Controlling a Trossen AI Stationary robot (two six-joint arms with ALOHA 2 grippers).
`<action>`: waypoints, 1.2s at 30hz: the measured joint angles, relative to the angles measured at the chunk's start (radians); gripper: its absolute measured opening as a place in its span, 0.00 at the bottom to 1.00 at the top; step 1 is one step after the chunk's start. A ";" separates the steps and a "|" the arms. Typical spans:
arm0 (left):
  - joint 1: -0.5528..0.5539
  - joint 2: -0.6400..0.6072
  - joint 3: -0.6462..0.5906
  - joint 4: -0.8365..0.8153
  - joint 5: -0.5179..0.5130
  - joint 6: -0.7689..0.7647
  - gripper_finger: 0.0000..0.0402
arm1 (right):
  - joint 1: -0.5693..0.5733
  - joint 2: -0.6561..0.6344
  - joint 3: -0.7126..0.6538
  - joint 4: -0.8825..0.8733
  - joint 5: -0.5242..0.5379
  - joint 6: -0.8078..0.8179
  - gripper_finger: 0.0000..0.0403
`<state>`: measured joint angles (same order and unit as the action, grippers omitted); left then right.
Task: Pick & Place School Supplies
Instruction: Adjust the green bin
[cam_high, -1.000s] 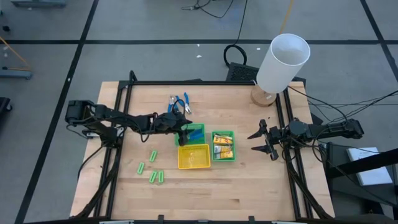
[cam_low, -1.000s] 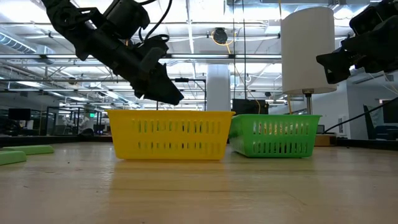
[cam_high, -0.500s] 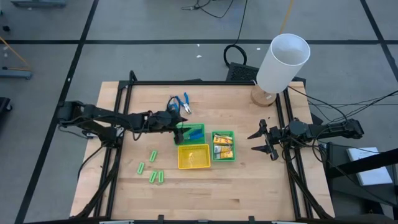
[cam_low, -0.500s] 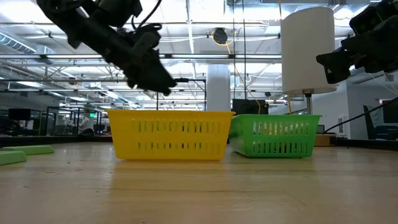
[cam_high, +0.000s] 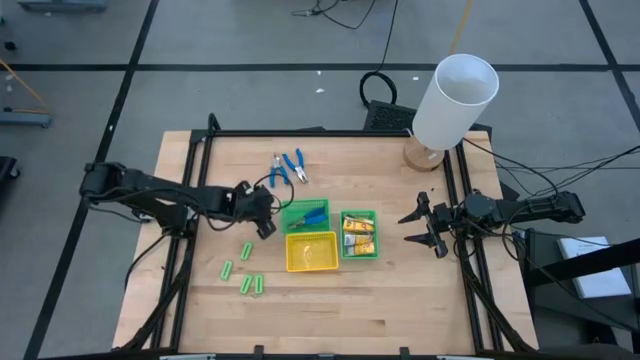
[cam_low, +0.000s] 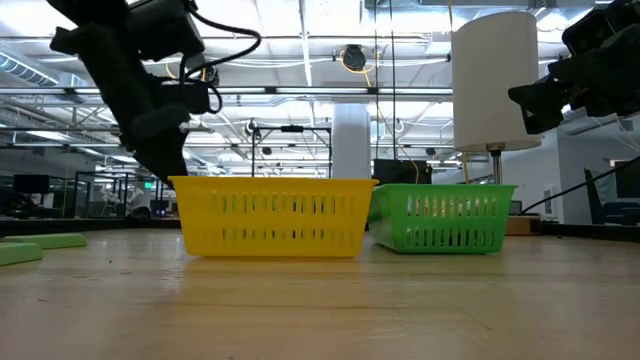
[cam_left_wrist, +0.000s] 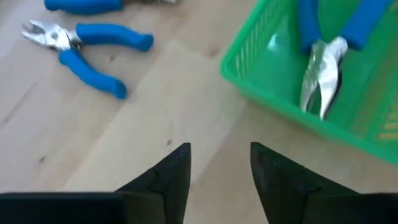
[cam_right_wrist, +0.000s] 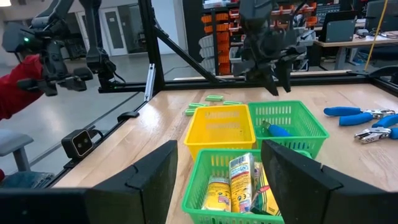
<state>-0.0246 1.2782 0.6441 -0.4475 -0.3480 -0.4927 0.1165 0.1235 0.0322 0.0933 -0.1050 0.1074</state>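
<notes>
Two blue-handled pliers (cam_high: 286, 168) lie on the table beyond the trays. A third pair (cam_left_wrist: 323, 62) lies inside the far green tray (cam_high: 292, 212). Yellow-orange packets (cam_high: 357, 233) fill the second green tray (cam_high: 358, 252). Several light-green sticks (cam_high: 244, 268) lie on the wood to the left of the yellow tray (cam_high: 311, 265). My left gripper (cam_high: 262, 222) hangs open just left of the far green tray, pointing down at bare wood, with nothing between its fingers (cam_left_wrist: 175, 171). At the table's right edge my right gripper (cam_high: 425, 226) waits, open and level.
A big white cylinder (cam_high: 455, 100) stands on a round base at the far right corner. Black frame rails (cam_high: 190, 200) run along the table's left, right and far sides. Bare wood stretches across the near half of the table (cam_high: 330, 320).
My left gripper has drawn back from above the far green tray toward the table's left edge and has tipped to point more steeply down. The pliers in that tray have stayed where they were.
</notes>
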 joint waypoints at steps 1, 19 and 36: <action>0.000 0.008 0.000 0.019 -0.016 0.000 0.40 | 0.000 0.000 0.000 0.000 0.000 0.000 0.56; 0.059 0.253 0.000 0.342 0.081 0.183 0.34 | 0.000 0.000 0.000 0.000 0.000 0.000 0.56; 0.060 0.255 0.000 0.416 0.086 0.281 0.31 | 0.000 0.000 0.000 0.000 0.000 0.000 0.56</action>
<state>0.0358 1.5336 0.6445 -0.0317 -0.2623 -0.2114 0.1169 0.1234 0.0322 0.0937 -0.1051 0.1074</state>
